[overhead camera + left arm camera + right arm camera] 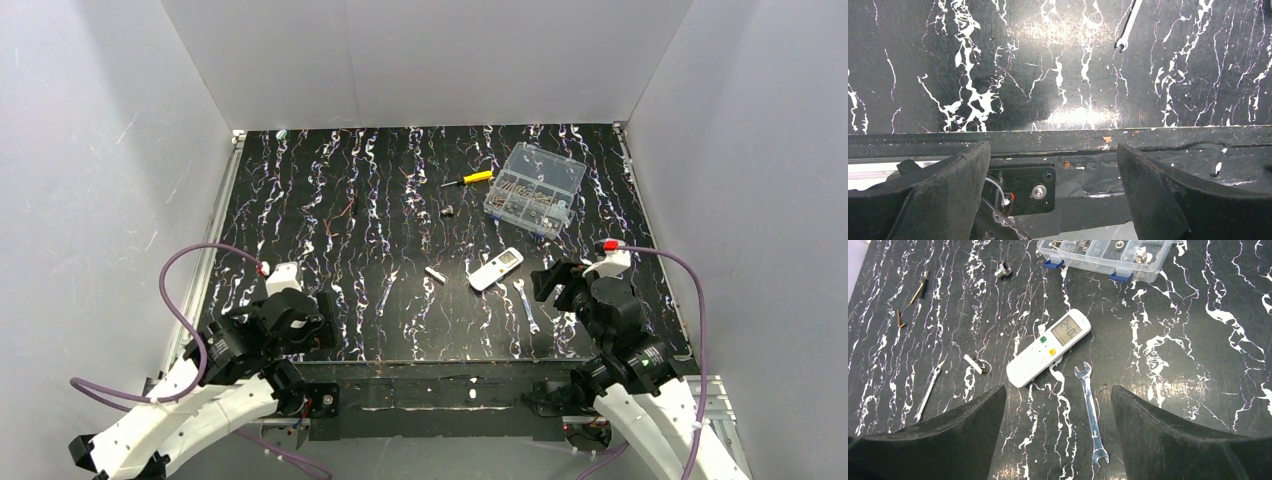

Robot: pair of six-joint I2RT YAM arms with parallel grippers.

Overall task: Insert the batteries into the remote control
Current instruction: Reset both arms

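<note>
The white remote control [496,268] [1048,347] lies face up and slanted on the black marbled table, its grey screen lit with digits and pointing to the back right. The batteries are not in view. My right gripper [550,282] [1058,389] hovers open just right of and nearer than the remote, with nothing between its fingers. My left gripper [322,322] [1053,147] is open and empty over the table's near edge at the left, far from the remote.
A flat silver wrench [526,305] [1090,410] lies beside the remote, under my right gripper. A second wrench [386,293] [1128,25] and a small white piece [435,274] lie left of it. A clear compartment box [535,190] and a yellow-handled screwdriver [470,179] sit further back.
</note>
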